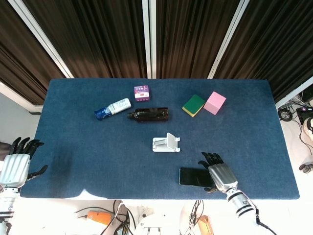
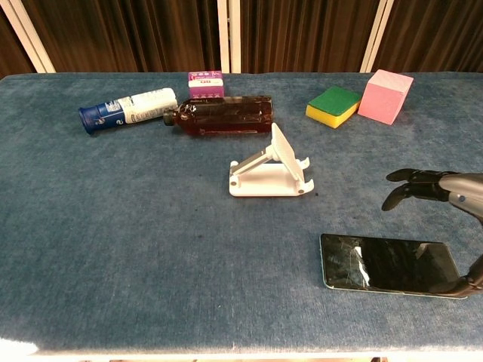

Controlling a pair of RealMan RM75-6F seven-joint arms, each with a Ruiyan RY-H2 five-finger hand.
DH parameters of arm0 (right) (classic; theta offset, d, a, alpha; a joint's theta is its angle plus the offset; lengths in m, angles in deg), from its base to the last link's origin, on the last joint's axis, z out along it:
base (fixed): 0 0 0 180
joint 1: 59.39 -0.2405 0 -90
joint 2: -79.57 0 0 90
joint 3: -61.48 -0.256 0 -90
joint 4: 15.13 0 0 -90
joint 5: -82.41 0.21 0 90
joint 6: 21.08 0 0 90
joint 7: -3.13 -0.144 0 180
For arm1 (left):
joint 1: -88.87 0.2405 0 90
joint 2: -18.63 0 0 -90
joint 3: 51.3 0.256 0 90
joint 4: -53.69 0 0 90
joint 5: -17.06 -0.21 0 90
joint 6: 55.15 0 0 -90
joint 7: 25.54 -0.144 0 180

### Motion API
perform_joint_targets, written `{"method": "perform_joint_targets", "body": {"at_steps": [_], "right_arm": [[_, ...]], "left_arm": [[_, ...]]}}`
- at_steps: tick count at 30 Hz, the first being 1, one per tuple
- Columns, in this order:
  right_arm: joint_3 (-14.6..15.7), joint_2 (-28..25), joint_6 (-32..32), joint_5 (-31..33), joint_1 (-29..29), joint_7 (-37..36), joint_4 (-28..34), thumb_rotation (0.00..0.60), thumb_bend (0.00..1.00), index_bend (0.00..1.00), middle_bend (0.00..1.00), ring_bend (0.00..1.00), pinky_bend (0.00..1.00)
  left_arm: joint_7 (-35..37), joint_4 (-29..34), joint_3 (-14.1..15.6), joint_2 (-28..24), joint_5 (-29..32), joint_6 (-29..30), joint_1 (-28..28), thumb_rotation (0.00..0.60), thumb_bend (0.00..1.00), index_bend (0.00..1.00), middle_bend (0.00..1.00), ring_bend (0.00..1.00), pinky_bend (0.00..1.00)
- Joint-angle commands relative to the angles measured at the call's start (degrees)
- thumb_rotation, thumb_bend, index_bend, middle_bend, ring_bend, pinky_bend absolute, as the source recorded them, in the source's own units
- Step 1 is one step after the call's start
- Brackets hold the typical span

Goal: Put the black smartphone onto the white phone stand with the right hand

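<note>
The right hand (image 1: 221, 175) hovers over the right end of the black smartphone (image 2: 389, 265), fingers (image 2: 411, 183) spread and gently curled, holding nothing. The smartphone lies flat on the blue worktop (image 1: 88, 147), beneath and just left of this hand. The white phone stand (image 2: 270, 169) sits beyond the hand, up and to its left. The left hand (image 1: 16, 165) rests off the worktop's far left edge, fingers apart.
</note>
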Motion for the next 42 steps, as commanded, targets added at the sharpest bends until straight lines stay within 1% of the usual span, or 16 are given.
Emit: {"method": "perform_joint_targets", "body": {"at_steps": [1, 8, 13, 16, 19, 21, 24, 26, 29, 31, 34, 36, 37, 38, 39, 42], "right_arm": [[-0.6, 2.9, 0.3, 2.5, -1.7, 2.9, -1.0, 0.6, 0.2, 0.29, 0.0, 0.0, 0.0], [-0.7, 6.8, 1.2, 5.3, -3.6, 3.1, -2.9, 0.6, 0.2, 0.31, 0.0, 0.0, 0.0], [-0.5, 8.5, 1.3, 7.0, -4.6, 3.3, -4.2, 0.6, 0.2, 0.31, 0.0, 0.0, 0.0], [-0.4, 8.9, 1.4, 7.7, -5.0, 3.1, -4.8, 0.6, 0.22, 0.32, 0.0, 0.0, 0.0], [-0.3, 9.2, 1.9, 8.3, -5.5, 2.0, -5.3, 0.6, 0.26, 0.34, 0.0, 0.0, 0.0], [-0.2, 9.3, 2.1, 8.3, -5.8, 1.3, -5.8, 0.6, 0.3, 0.37, 0.0, 0.0, 0.0], [-0.4, 9.7, 1.9, 8.3, -6.1, 0.3, -6.4, 0.6, 0.39, 0.44, 0.0, 0.0, 0.0], [-0.5, 9.8, 1.6, 7.2, -6.0, -1.1, -6.6, 0.6, 0.42, 0.5, 0.0, 0.0, 0.0], [-0.6, 9.7, 0.7, 4.9, -5.7, -3.8, -6.9, 0.6, 0.43, 0.56, 0.01, 0.0, 0.0], [-0.7, 9.5, 0.2, 3.3, -5.6, -5.7, -7.2, 0.6, 0.44, 0.59, 0.04, 0.0, 0.0], [-0.9, 9.7, -0.4, 1.1, -5.3, -8.8, -8.2, 0.6, 0.44, 0.62, 0.13, 0.0, 0.0], [-1.0, 9.8, -0.4, 0.1, -5.3, -10.6, -8.9, 0.6, 0.44, 0.62, 0.21, 0.02, 0.0], [-1.0, 9.9, -0.4, -0.4, -5.3, -11.4, -9.4, 0.6, 0.44, 0.62, 0.26, 0.05, 0.0], [-0.9, 10.1, -0.4, -1.0, -5.3, -12.3, -10.0, 0.6, 0.44, 0.62, 0.32, 0.12, 0.0], [-0.9, 10.2, -0.3, -1.4, -5.3, -13.0, -10.4, 0.6, 0.44, 0.62, 0.37, 0.17, 0.0], [-0.9, 10.9, -0.2, -2.4, -5.5, -14.6, -12.2, 0.6, 0.44, 0.63, 0.44, 0.29, 0.05]], "left_arm": [[0.2, -0.3, 0.0, 0.1, 0.1, -0.2, 0.0, 0.6, 0.13, 0.24, 0.19, 0.09, 0.0], [0.4, -0.5, -0.1, 0.1, 0.1, -0.2, 0.0, 0.6, 0.13, 0.24, 0.19, 0.09, 0.0], [0.5, -0.7, 0.0, 0.1, 0.3, -0.4, 0.1, 0.6, 0.13, 0.24, 0.19, 0.09, 0.0], [0.7, -0.8, 0.1, 0.2, 0.5, -0.6, 0.1, 0.6, 0.13, 0.24, 0.19, 0.09, 0.0], [0.7, -0.9, 0.1, 0.2, 0.5, -0.7, 0.1, 0.6, 0.13, 0.24, 0.19, 0.09, 0.0], [0.7, -0.8, 0.0, 0.2, 0.5, -0.7, 0.1, 0.6, 0.13, 0.24, 0.19, 0.09, 0.0], [0.7, -0.8, 0.0, 0.1, 0.5, -0.8, 0.1, 0.6, 0.13, 0.24, 0.19, 0.09, 0.0], [0.5, -0.7, 0.0, 0.1, 0.5, -0.8, 0.1, 0.6, 0.13, 0.24, 0.19, 0.09, 0.0], [0.4, -0.5, 0.0, 0.0, 0.6, -0.8, 0.2, 0.6, 0.13, 0.24, 0.19, 0.09, 0.0], [0.2, -0.2, 0.0, 0.0, 0.6, -0.9, 0.1, 0.6, 0.13, 0.24, 0.19, 0.09, 0.0], [-0.2, 0.1, 0.1, 0.0, 0.5, -1.0, 0.1, 0.6, 0.13, 0.24, 0.19, 0.09, 0.0], [-0.4, 0.4, 0.2, 0.0, 0.4, -1.0, 0.1, 0.6, 0.13, 0.24, 0.19, 0.09, 0.0], [-0.4, 0.5, 0.2, -0.1, 0.4, -1.0, 0.1, 0.6, 0.13, 0.24, 0.19, 0.09, 0.0], [-0.6, 0.7, 0.2, -0.1, 0.5, -1.0, 0.1, 0.6, 0.13, 0.24, 0.19, 0.09, 0.0], [-0.6, 0.8, 0.2, -0.1, 0.5, -1.0, 0.1, 0.6, 0.13, 0.24, 0.19, 0.09, 0.0], [-0.8, 1.1, 0.2, -0.2, 0.4, -1.0, 0.1, 0.6, 0.13, 0.24, 0.19, 0.09, 0.0]]}}
